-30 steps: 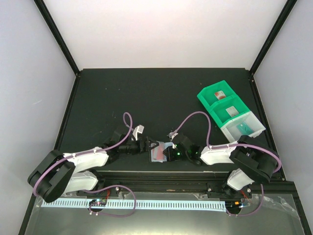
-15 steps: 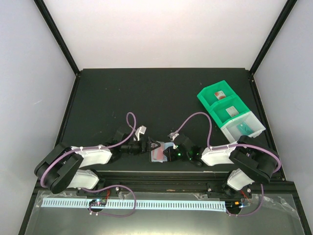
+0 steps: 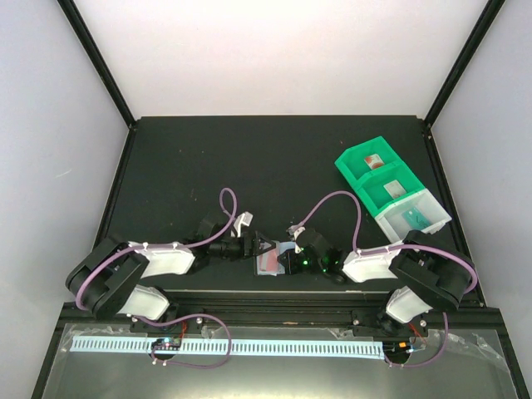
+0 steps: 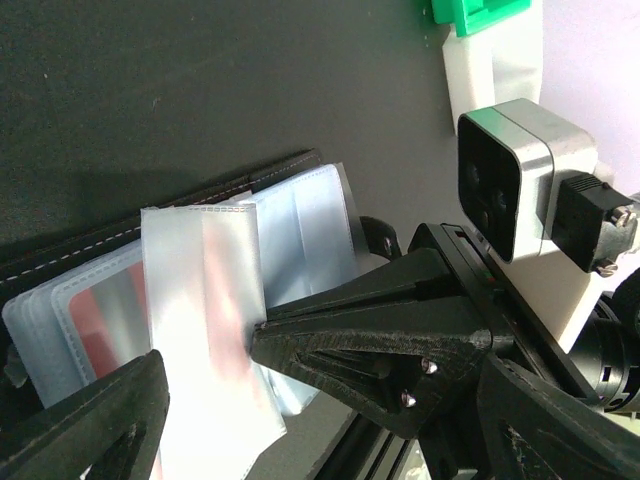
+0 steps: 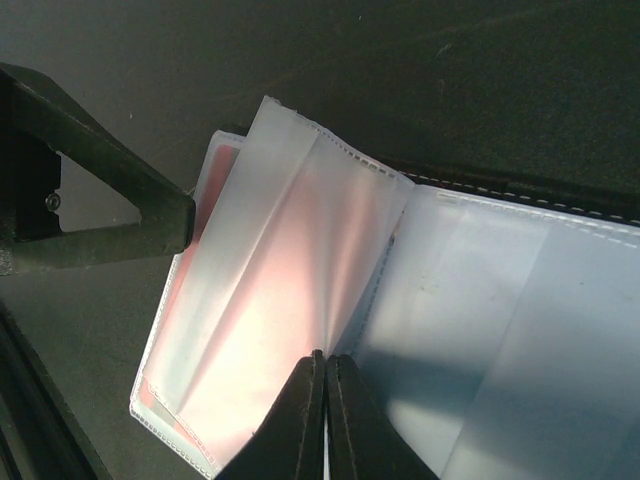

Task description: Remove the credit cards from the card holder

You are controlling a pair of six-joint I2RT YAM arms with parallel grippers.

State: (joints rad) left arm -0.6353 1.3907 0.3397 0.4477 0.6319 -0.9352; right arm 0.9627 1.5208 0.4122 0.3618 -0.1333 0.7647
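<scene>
The card holder (image 3: pixel 270 259) lies open near the table's front edge between both grippers, black outside (image 4: pixel 150 215) with pale blue clear sleeves (image 5: pixel 500 300). A red credit card (image 4: pixel 95 320) shows through the sleeves, its edge peeking out in the right wrist view (image 5: pixel 222 165). My right gripper (image 5: pixel 326 362) is shut on one clear sleeve leaf at the fold. My left gripper (image 4: pixel 205 352) is open, a raised sleeve leaf standing between its fingers, one fingertip (image 4: pixel 262 338) touching that leaf.
Two green bin trays (image 3: pixel 371 162) and a clear one (image 3: pixel 413 216) stand in a row at the back right; the clear tray holds a teal card. The table's front rail runs just in front of the holder.
The left arm's elbow has swung right and forward while its gripper stays at the holder. The right arm and the holder have barely moved.
</scene>
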